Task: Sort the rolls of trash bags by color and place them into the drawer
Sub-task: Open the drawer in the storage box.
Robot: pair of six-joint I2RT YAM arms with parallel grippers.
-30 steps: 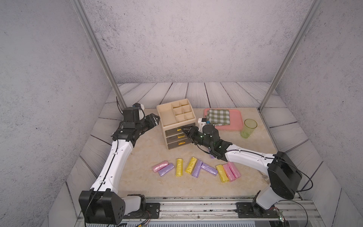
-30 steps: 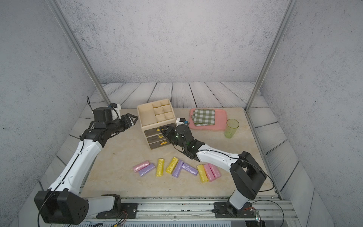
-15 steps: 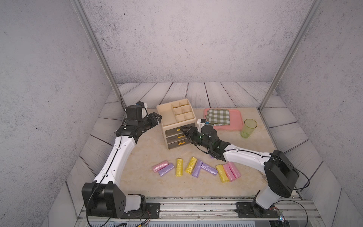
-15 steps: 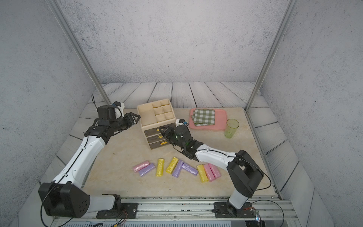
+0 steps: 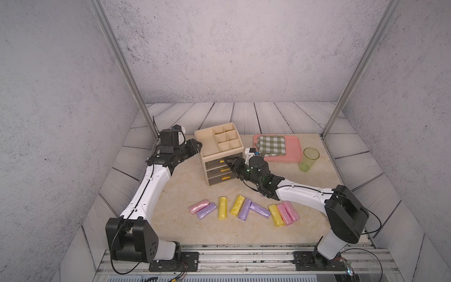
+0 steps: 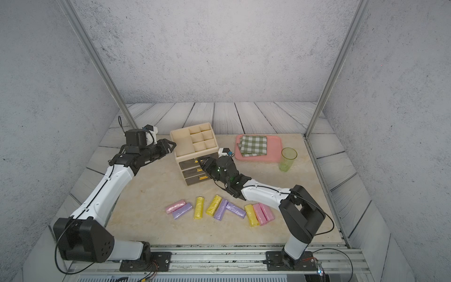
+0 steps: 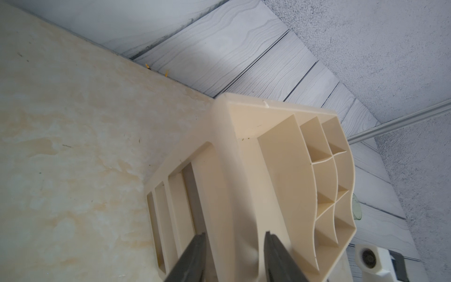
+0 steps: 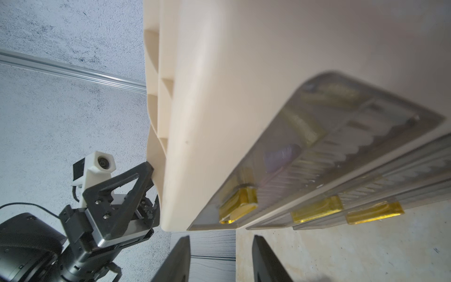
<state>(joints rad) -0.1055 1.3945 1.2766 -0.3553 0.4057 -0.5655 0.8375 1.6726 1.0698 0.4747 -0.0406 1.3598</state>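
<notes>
Left end effector (image 5: 198,146) sits at the cabinet's (image 5: 208,144) left wall, by the top rim. The wrist view shows its fingers (image 7: 192,256) straddling that wall, part open; whether they clamp it can't be told. Bare desk (image 5: 185,190) lies left of and in front of the cabinet, free down to the rolls.

Right end effector (image 5: 228,163) is at the top drawer (image 5: 212,164), fingers apart with nothing between them, tips just short of the yellow handle (image 8: 238,205). All three drawers look pushed in. A purple roll (image 8: 280,156) shows blurred through the top drawer's smoky front; yellowish shapes beside it are unclear.

Nine rolls (image 5: 222,207) lie in a loose row near the desk's front edge, from a pink one (image 5: 199,205) to two pinks (image 5: 291,210), several touching. The right forearm (image 5: 302,195) passes just behind the row's right end.

Tray (image 5: 292,146) with cloth (image 5: 272,145) sits back right. Cup (image 5: 309,159) stands near the right edge, well apart from the rolls.
</notes>
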